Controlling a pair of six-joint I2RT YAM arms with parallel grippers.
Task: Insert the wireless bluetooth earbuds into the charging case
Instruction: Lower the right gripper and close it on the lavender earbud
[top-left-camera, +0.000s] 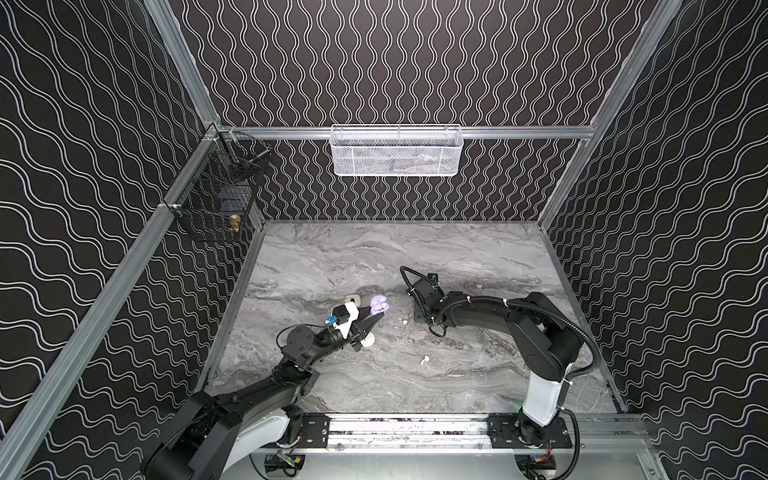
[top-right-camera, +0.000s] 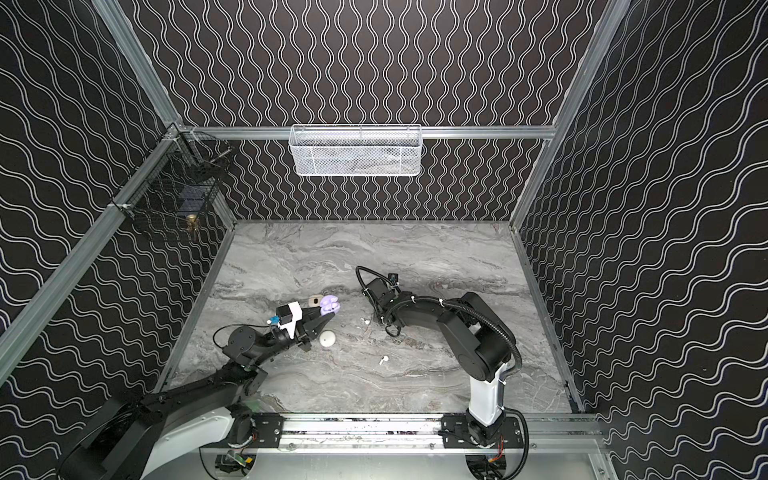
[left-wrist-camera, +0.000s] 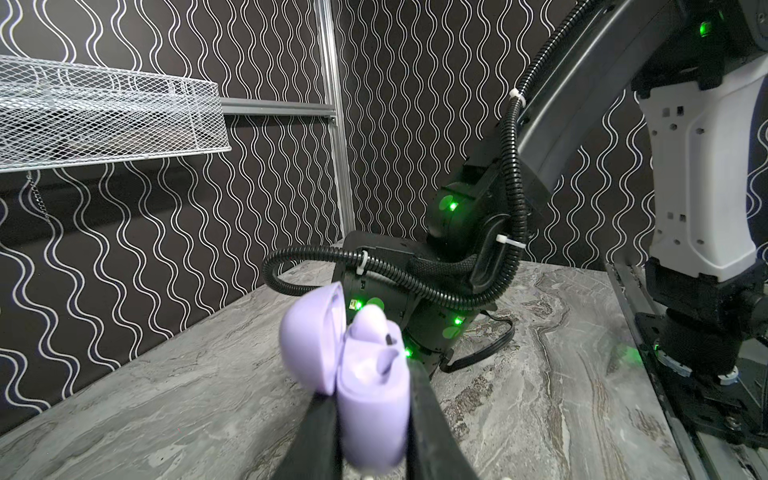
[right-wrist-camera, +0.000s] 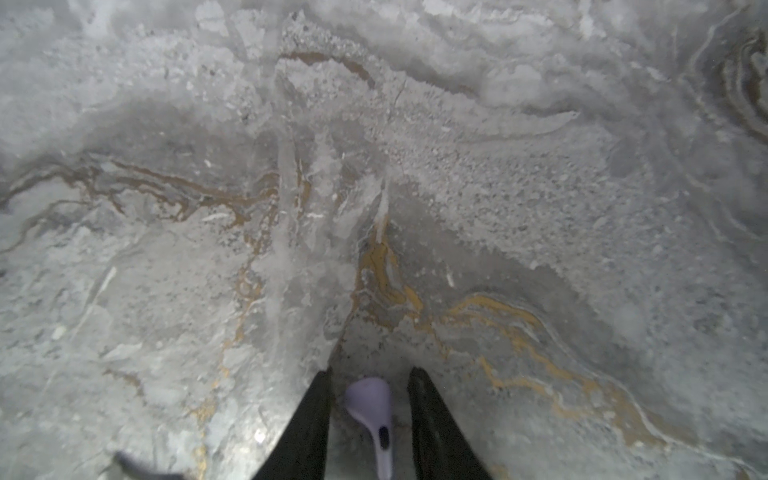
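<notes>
My left gripper (left-wrist-camera: 372, 386) is shut on a lavender charging case (left-wrist-camera: 370, 411), held well above the table with its lid (left-wrist-camera: 309, 345) open and one lavender earbud (left-wrist-camera: 372, 328) seated in it. In both top views the case (top-left-camera: 379, 306) (top-right-camera: 329, 306) is left of centre. My right gripper (right-wrist-camera: 370, 374) points down at the table, open, its fingers on either side of a lavender earbud (right-wrist-camera: 370, 401) lying flat, with a gap on each side. Two white earbuds (top-left-camera: 402, 321) (top-left-camera: 424, 360) lie loose on the marble table (top-left-camera: 478, 257).
A white case (top-left-camera: 368, 340) sits beside my left gripper and a cream case (top-left-camera: 353, 299) just behind it. The right arm's wrist (top-left-camera: 426, 291) hides its fingers in both top views. A white mesh basket (top-left-camera: 395, 151) and a black wire basket (top-left-camera: 216, 199) hang on the walls.
</notes>
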